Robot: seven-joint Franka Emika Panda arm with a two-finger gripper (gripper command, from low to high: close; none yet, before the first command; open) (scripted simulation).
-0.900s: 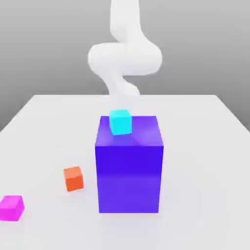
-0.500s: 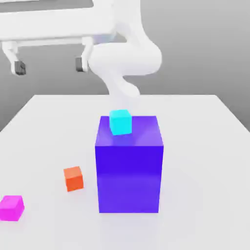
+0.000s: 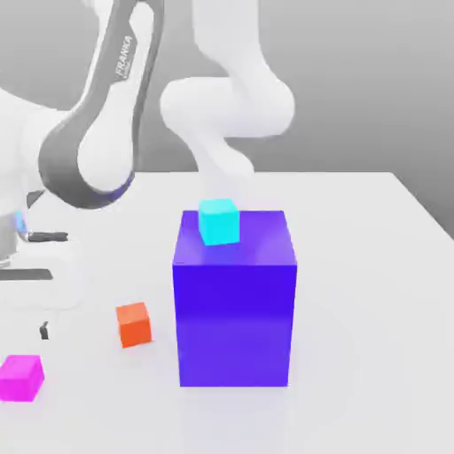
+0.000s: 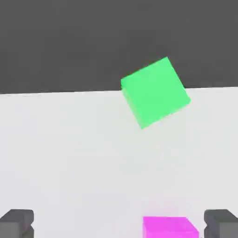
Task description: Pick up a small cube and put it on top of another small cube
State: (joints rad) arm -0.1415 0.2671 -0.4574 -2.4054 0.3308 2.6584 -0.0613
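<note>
Grey backdrop surrounds a white desk (image 3: 355,266). From the hand view, the hand (image 4: 119,225) is spread wide with nothing between its two dark fingertips (image 4: 16,223), and a magenta cube (image 4: 169,227) lies on the desk between them, nearer one fingertip. A green cube (image 4: 155,91) sits further off. In the exterior view, an orange cube (image 3: 134,324) rests beside a large blue block (image 3: 235,310), which carries a cyan cube (image 3: 218,221) on top.
</note>
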